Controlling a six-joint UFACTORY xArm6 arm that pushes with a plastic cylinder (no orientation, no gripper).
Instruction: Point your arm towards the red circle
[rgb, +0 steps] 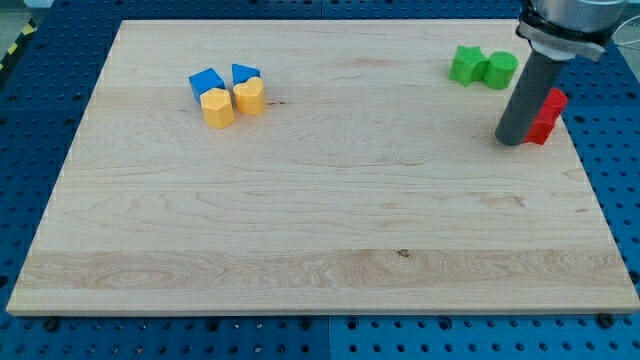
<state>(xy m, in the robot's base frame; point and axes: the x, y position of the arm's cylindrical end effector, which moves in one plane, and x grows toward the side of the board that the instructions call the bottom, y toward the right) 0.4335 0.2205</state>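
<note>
my tip (510, 140) down at the view's right, rod near-upright

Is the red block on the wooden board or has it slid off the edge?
On. The red block rests on the wooden board near its right edge, partly hidden behind my tip, which touches it.

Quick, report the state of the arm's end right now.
No hand: the arm ends in a rod that holds nothing. My tip rests on the board, right beside the red block, on the view's left of it.
</note>
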